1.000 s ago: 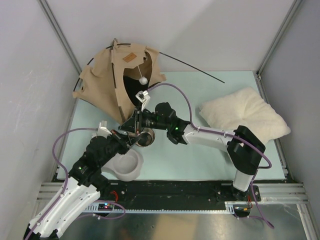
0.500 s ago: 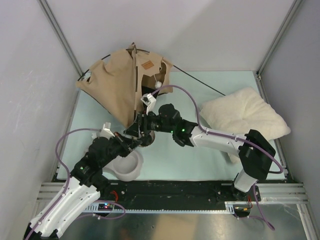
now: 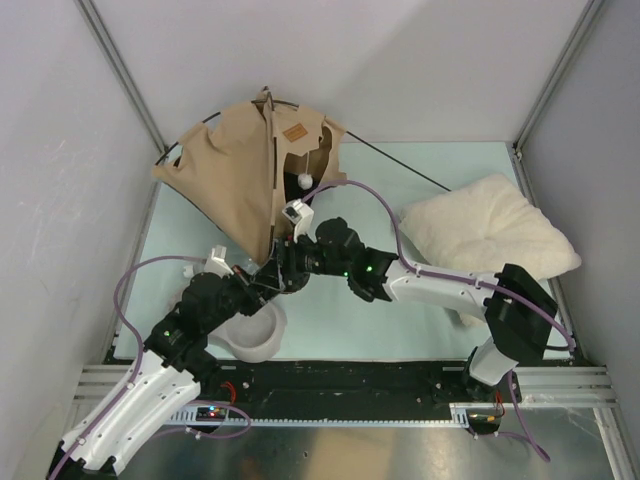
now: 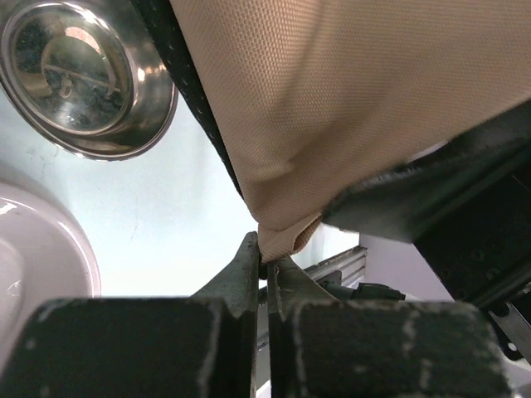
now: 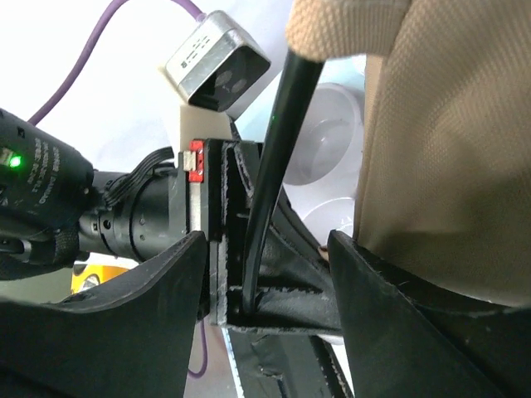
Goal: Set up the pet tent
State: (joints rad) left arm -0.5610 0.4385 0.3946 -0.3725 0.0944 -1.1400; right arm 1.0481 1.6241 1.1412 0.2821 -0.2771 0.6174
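**Pet tent raised at rear left, near corner pinched by left fingers**

The pet tent (image 3: 225,165) is seen standing at the rear left of the worktop (image 3: 400,320), close to the left wall. Its peak is up and its tan fabric is drawn down to a point at the near corner. A small brown label patch (image 3: 294,131) is noted near the top of the front face. Print is present on it, but it is too small to be read. A white pompom (image 3: 305,180) is seen hanging just below the patch. One thin black pole (image 5: 278,141) is seen in the right wrist view emerging from a fabric sleeve end.

The left fingers (image 4: 247,269) are closed tightly on the lowest corner of the tent fabric, and the fold of tan cloth is pinched between their tips. The right fingers (image 5: 166,298) are spread wide. The pole passes through the gap between them and is not clamped by either finger.

A steel bowl (image 4: 79,79) is recorded just beside the tent's black-lined edge, and a white bowl (image 3: 250,332) lies under the left arm. A cream pillow (image 3: 490,235) lies at the right side, well apart from the tent.

No legible brand or writing is found in any view.
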